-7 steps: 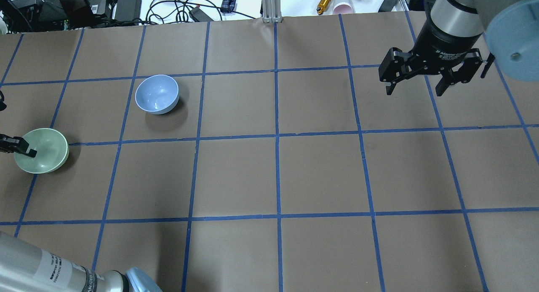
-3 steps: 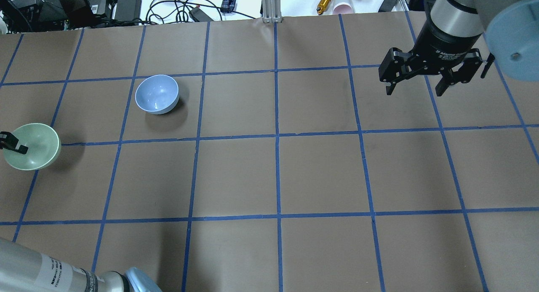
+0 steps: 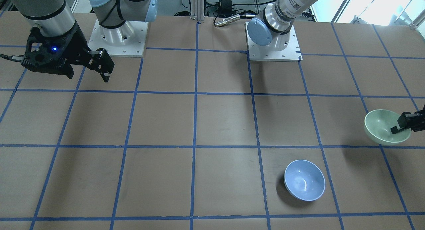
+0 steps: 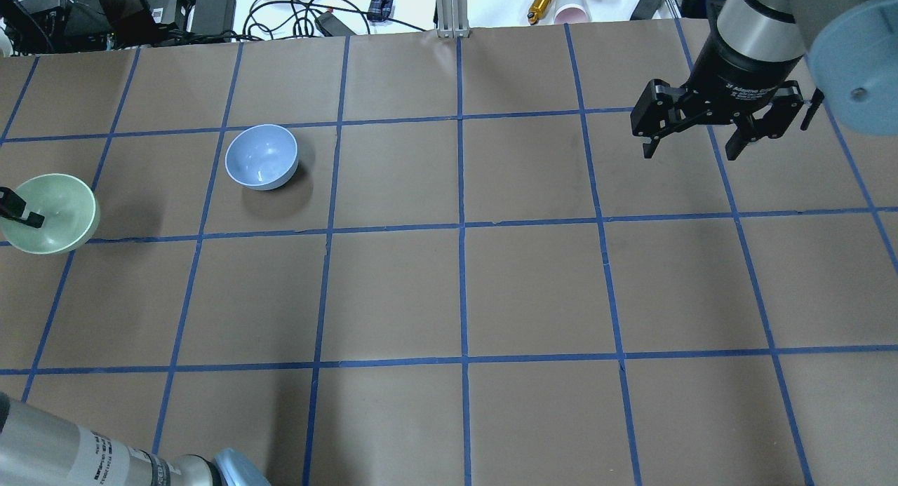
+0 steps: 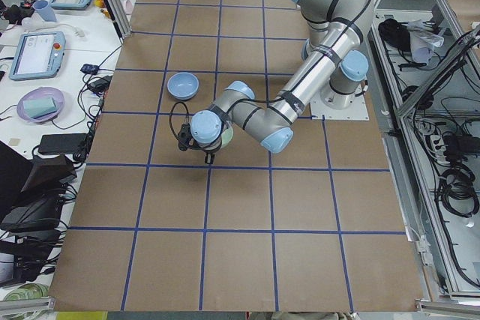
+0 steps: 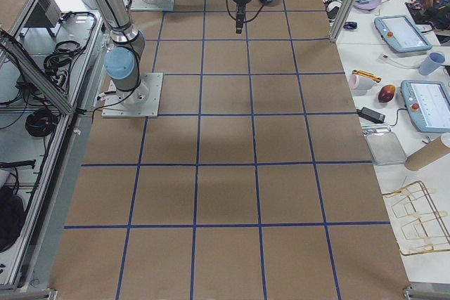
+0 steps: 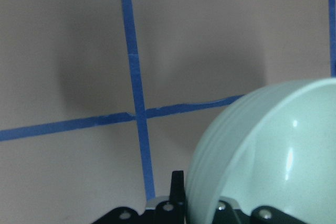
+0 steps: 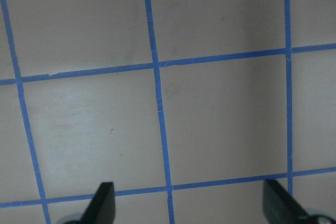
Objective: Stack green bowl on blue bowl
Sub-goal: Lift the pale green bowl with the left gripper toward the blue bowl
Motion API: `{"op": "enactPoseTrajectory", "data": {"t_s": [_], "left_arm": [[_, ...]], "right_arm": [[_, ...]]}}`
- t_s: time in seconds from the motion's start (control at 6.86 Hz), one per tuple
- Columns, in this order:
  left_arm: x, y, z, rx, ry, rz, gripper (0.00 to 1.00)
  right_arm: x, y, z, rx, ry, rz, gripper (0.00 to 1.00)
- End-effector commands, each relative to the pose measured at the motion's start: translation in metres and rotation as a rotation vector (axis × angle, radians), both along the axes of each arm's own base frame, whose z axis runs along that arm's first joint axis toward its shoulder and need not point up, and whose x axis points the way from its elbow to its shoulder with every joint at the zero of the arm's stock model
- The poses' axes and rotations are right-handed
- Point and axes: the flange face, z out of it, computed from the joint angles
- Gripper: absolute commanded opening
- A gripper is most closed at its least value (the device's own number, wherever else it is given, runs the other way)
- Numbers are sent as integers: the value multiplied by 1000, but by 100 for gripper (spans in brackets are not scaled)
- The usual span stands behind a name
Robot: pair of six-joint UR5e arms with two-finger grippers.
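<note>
The green bowl hangs above the table at the far left of the overhead view, tilted, and casts a shadow on the brown paper. My left gripper is shut on its rim, one finger inside and one outside. The bowl also shows in the front-facing view and the left wrist view. The blue bowl stands upright and empty on the table, to the right of and a little beyond the green one; it also shows in the front-facing view. My right gripper hovers open and empty at the far right.
Blue tape lines grid the brown table cover. Beyond the far edge lie cables, power bricks, a pink cup and an aluminium post. The two arm bases stand at the robot's edge.
My left gripper has carried the green bowl up off the table, first left and then toward the far side. The blue bowl and the right arm have not moved.
</note>
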Motion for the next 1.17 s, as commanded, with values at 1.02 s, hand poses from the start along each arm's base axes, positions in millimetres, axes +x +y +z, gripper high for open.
{"op": "enactPoseTrajectory", "data": {"t_s": [1.02], "left_arm": [[-233, -130, 15, 56, 77, 170, 2]], "right_arm": [[0, 0, 0, 0, 0, 0, 100]]}}
